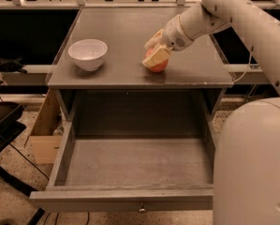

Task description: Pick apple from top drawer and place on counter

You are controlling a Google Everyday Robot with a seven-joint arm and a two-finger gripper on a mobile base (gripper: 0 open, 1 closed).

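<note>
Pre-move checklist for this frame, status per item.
1. Apple out of the drawer: ok, nothing lies in the drawer.
2. Apple resting on the counter: ok, it looks seated.
3. Gripper at the apple, covering its top: ok.
4. Apple inside the counter's front edge: ok, though close to it.
5. Bowl apart from apple and gripper: ok, well to the side.

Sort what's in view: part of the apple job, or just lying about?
Job: apple; gripper, opening at it; counter, under the apple; top drawer, pulled open.
Lying about: white bowl, on the counter left of the apple.
</note>
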